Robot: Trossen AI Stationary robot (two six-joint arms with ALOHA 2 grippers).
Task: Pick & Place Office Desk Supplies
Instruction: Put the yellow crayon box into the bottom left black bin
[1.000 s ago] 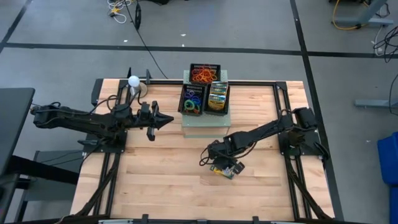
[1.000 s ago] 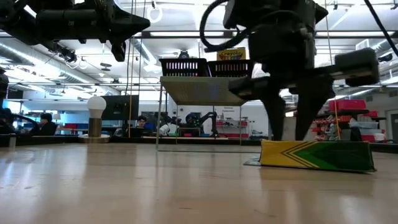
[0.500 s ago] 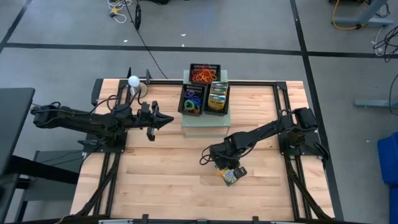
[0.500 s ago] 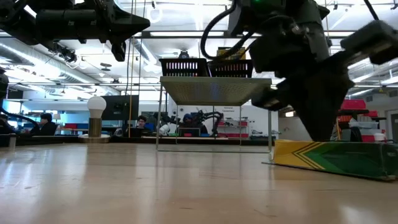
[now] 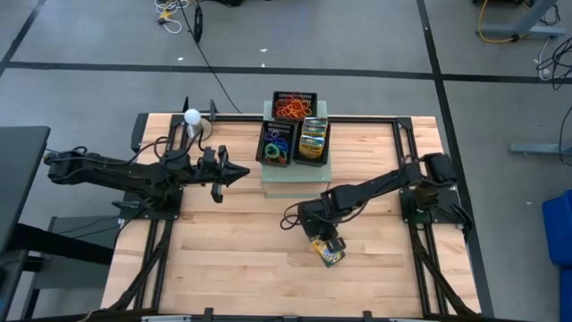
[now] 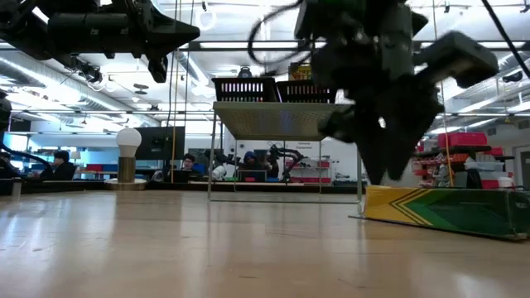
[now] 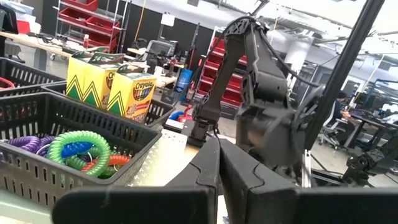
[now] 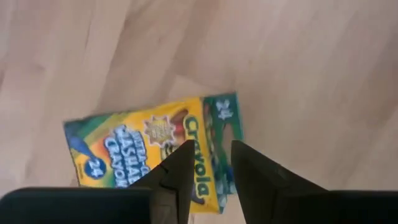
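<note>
A yellow-green crayon box (image 5: pixel 329 252) (image 8: pixel 155 149) (image 6: pixel 447 212) lies flat on the bare table. My right gripper (image 5: pixel 315 231) (image 8: pixel 210 163) hangs just above it, fingers pointing down and slightly open, clear of the box in the low view (image 6: pixel 381 175). More crayon boxes (image 5: pixel 313 139) (image 7: pixel 130 93), coloured loops (image 5: pixel 277 146) (image 7: pixel 78 152) and orange rubber bands (image 5: pixel 290 109) lie in black mesh trays. My left gripper (image 5: pixel 241 173) (image 7: pixel 217 158) is shut and held level in the air, left of the trays.
The three mesh trays stand on a pale-green perforated shelf on thin legs at the middle of the table's far side. A white bulb-shaped lamp (image 5: pixel 192 116) stands at the far left corner. Black frame rails (image 5: pixel 402 143) run along the table's edges. People sit in the room behind.
The crayon box slid a little toward the table's near edge and turned on the tabletop while my right gripper was down over it. My right gripper then tipped, rose off the box and shifted slightly toward the left.
</note>
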